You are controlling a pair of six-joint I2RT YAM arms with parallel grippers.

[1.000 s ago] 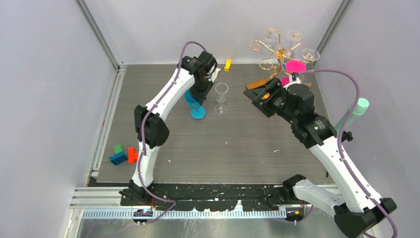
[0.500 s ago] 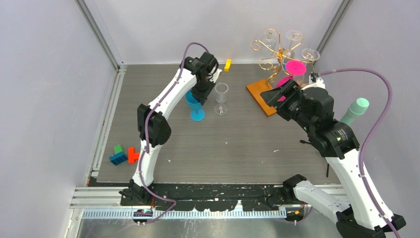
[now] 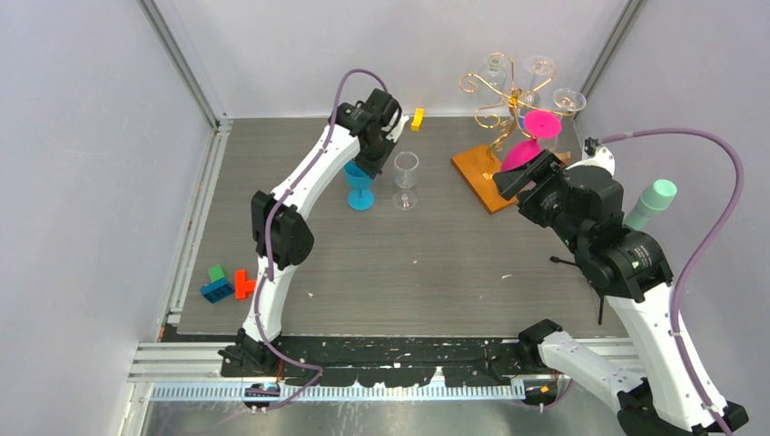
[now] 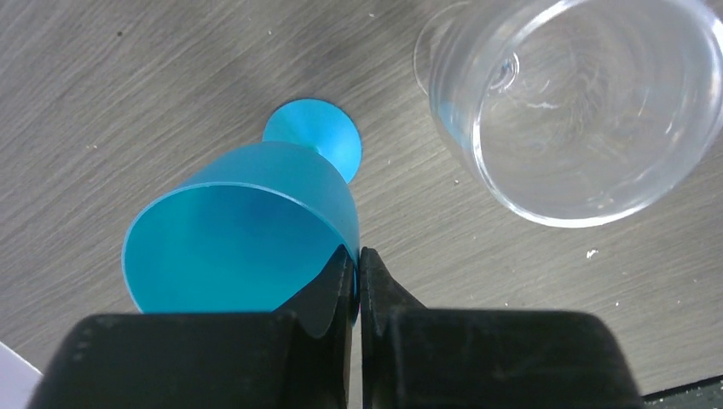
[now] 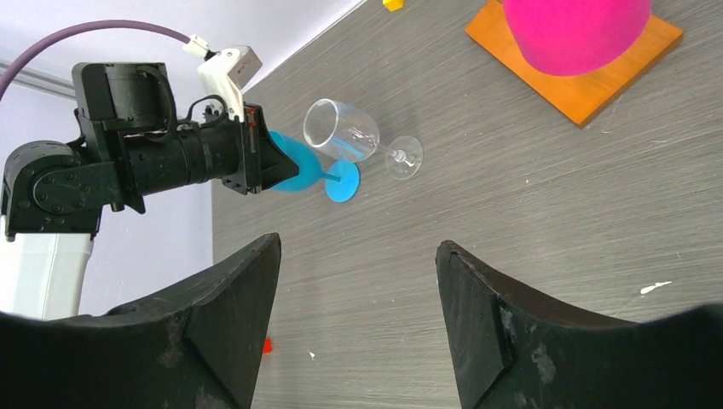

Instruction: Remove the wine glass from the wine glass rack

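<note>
Wine glass rack (image 3: 514, 94), at the far right corner of the table (image 3: 409, 263): gold wire arms on a central stem, standing on an orange wooden base (image 3: 472, 169). From overhead we see three clear glasses (image 3: 539, 65) hanging on the upper arms and a pink wine glass (image 3: 519, 153) hanging bowl-down over the base. The right wrist view gives only the bowl of the pink wine glass (image 5: 571, 30) and part of the base (image 5: 597, 89); the wire lies outside it.

The right gripper (image 3: 508, 182) is just beside the pink bowl, on its near side. Seen from its own camera, the right gripper (image 5: 358, 247) has its jaws spread wide with nothing between them.

Further left, a blue wine glass (image 3: 360, 184) and a clear wine glass (image 3: 406, 173) stand upright on the table, near each other but apart. The left gripper (image 3: 367, 165) hangs over the blue one.

The left wrist view shows the contact. There the left gripper (image 4: 356, 256) is closed on the rim of the blue wine glass (image 4: 239, 230), one finger inside the bowl and one outside. We also note a yellow block (image 3: 418, 118) by the far wall.
</note>
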